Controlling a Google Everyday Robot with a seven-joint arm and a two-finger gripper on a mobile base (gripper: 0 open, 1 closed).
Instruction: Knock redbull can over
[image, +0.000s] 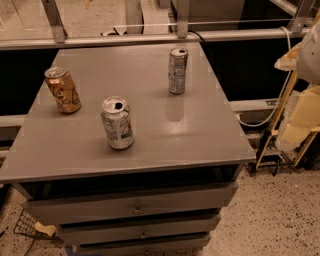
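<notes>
The slim, tall silver-grey redbull can (177, 71) stands upright on the grey tabletop (200, 135), at 1 o'clock from the wider silver can with green and red marks (118, 123). The orange-gold can (62, 90) stands at that can's 10 o'clock, well apart. The pincer is partly in the camera view, at the right edge, and it is wide open.
</notes>
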